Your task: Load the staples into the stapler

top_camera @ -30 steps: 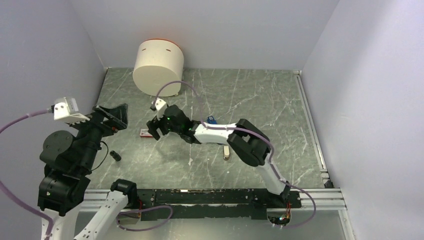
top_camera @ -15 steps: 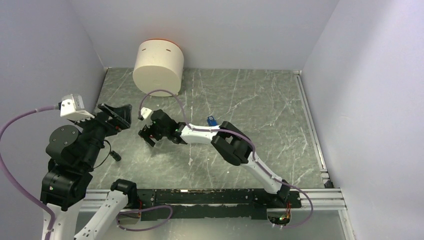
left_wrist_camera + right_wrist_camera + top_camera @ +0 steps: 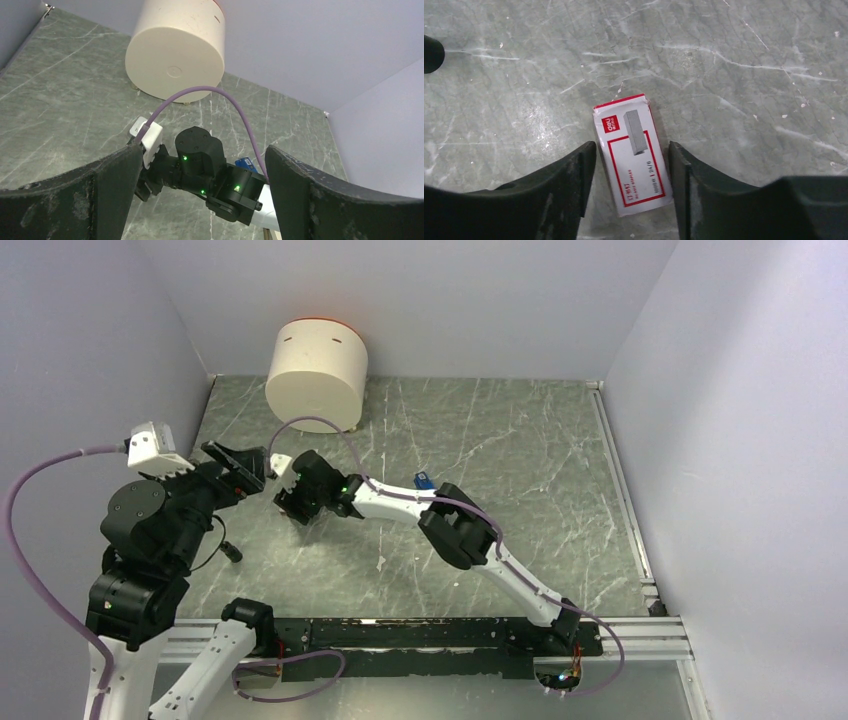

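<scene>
1. The staple box (image 3: 634, 155) lies flat on the table (image 3: 749, 75), red-bordered label up.
2. Your right gripper (image 3: 631, 147) straddles the box with its jaws spread, one finger along each long side, and it pinches nothing. In the wrist view a strip of table shows between the box and the left-hand finger. The other finger sits just beside the box edge, and contact there cannot be determined.
3. From overhead, the box is hidden beneath that gripper (image 3: 297, 502), left of the table's centre.
4. The stapler (image 3: 423, 481) shows only as a blue end behind your right arm, well apart from the box.
5. Your left gripper (image 3: 240, 465) is held high above the table, jaws spread and empty.
6. A black cylinder (image 3: 232, 552) lies nearer the bases. A white drum (image 3: 315, 375) stands by the back wall.
</scene>
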Tool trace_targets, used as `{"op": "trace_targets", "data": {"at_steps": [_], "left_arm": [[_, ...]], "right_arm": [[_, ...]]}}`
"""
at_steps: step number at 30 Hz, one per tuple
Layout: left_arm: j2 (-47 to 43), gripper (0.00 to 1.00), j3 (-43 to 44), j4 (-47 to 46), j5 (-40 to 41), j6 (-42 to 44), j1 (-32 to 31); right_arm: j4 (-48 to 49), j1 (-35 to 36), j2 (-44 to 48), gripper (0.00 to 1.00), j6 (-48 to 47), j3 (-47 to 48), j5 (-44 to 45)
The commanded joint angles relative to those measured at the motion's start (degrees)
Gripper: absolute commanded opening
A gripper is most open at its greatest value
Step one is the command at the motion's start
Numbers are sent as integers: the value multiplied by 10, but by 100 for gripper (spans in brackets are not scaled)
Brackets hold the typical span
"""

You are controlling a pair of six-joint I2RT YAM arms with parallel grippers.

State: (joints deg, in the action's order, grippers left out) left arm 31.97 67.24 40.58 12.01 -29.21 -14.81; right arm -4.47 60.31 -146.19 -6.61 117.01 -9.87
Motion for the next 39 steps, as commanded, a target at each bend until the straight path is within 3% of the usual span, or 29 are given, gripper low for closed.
{"op": "trace_targets", "data": {"at_steps": [1,10,14,19,24,31,35,39], "left_arm": [[4,97,-5,-1,-10,-5,6],[7,97,-11,4,-7,-8,6],[23,97,-16,1,-19,-13,6],[92,97,12,36,-45,2,6],[161,97,9,39,-87,-5,6],[246,97,-10,16,-113,-27,7],[274,97,-12,3,-104,-31,17],[285,92,-8,-4,-100,-33,46]], "right_arm": [[-77,-8,-18,55,-5,1,-32],[-55,-10,36,45,-66,-87,4],[-31,-18,83,44,-101,-164,-14],[-33,-41,147,45,-136,-263,-66],[-37,-54,205,45,-145,-352,-51],[9,-70,278,50,-146,-480,-37],[26,-72,286,63,-157,-497,-39],[38,-79,283,68,-161,-497,-54]]}}
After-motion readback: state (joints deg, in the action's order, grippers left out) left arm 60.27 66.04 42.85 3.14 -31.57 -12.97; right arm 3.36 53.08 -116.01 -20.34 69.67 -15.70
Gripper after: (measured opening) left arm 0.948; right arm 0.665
